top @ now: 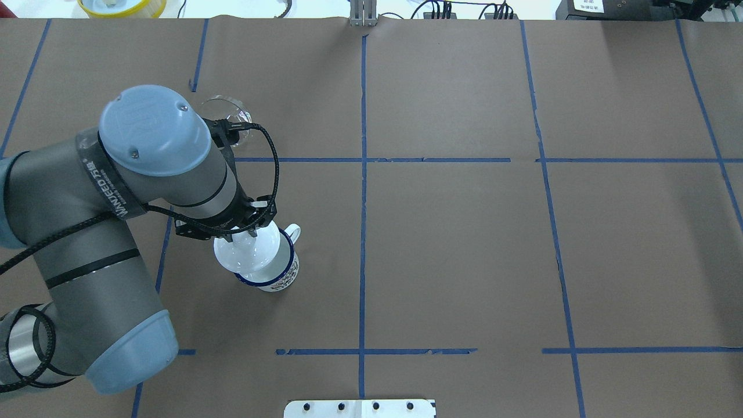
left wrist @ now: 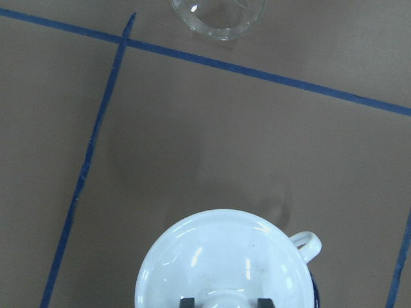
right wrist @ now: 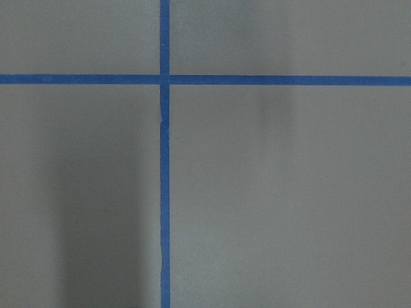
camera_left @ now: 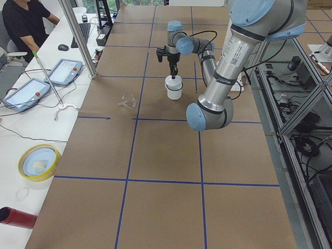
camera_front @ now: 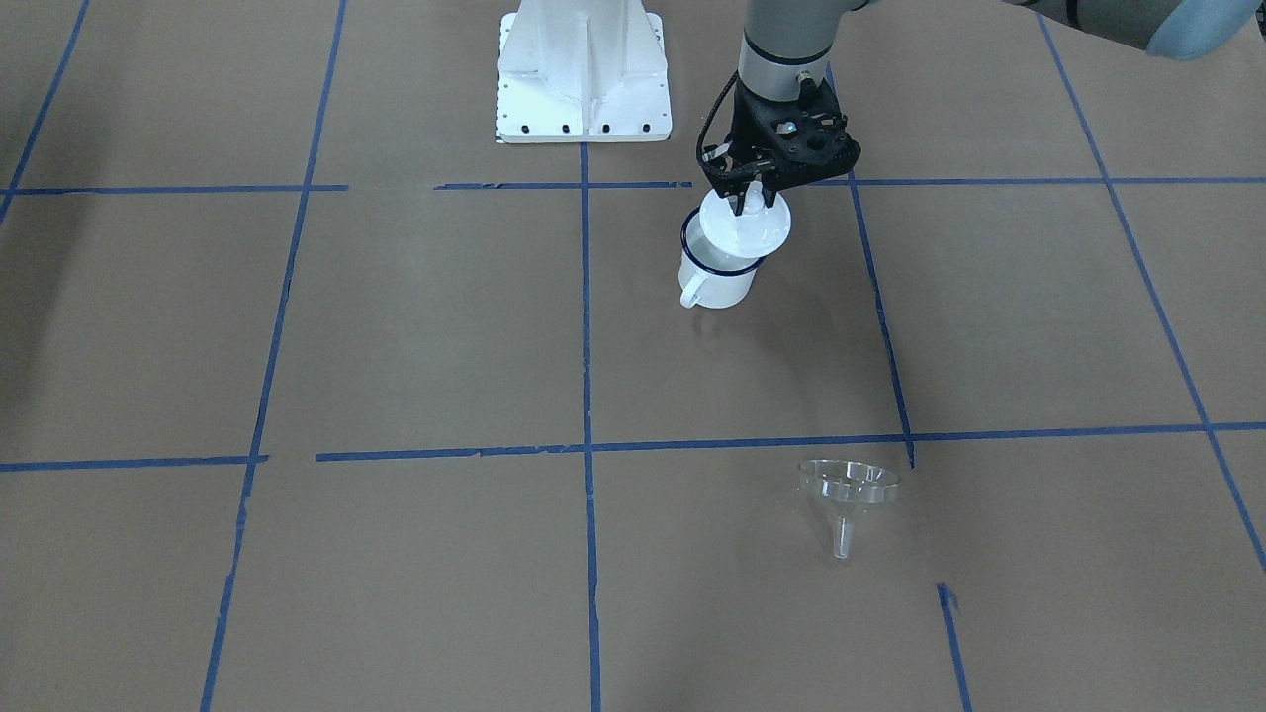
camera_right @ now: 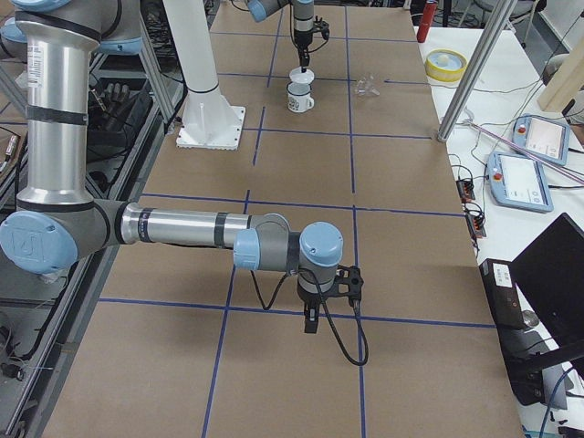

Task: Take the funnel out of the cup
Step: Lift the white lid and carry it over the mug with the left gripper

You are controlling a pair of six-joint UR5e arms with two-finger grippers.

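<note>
The cup (camera_front: 717,282) is a white mug with a dark blue rim; it stands upright on the brown table. My left gripper (camera_front: 749,201) is shut on the knob of a round white lid (camera_front: 747,225), which it holds over the cup's mouth, shifted a little off centre. I cannot tell whether the lid touches the rim. In the left wrist view the lid (left wrist: 221,256) hides the cup except for its handle (left wrist: 308,242). The clear funnel (camera_front: 849,489) lies on the table apart from the cup, and the left wrist view also shows it (left wrist: 218,16). My right gripper (camera_right: 312,321) hangs low over bare table far off; it is empty, but I cannot tell whether it is open or closed.
The white robot base plate (camera_front: 584,74) is at the table's near edge by the robot. A yellow bowl (camera_left: 39,161), tablets and a seated operator (camera_left: 21,23) are along the far side. Blue tape lines grid the brown table.
</note>
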